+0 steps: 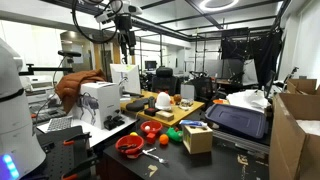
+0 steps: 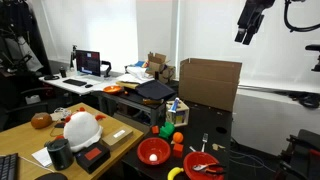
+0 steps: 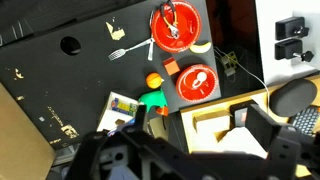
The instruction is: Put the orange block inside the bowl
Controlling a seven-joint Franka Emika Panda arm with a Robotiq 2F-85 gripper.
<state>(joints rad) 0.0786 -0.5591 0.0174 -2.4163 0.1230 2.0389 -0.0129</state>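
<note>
up close in the wrist view, the claw (image 3: 185, 160) shows dark at the bottom, and i can tell it is spread wide. it hangs high above the desk (image 3: 90, 80), probably for a full look down. far below, the orange block (image 3: 171, 68) lies just beside the bowl (image 3: 181, 90), between it and the deeper red bowl (image 3: 155, 35).

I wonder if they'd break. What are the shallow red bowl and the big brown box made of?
The shallow red bowl is probably plastic: even colour, slight shine inside. The big brown box looks like cardboard: dull tan sides, sharp folded edges. Too far to be sure.
</note>
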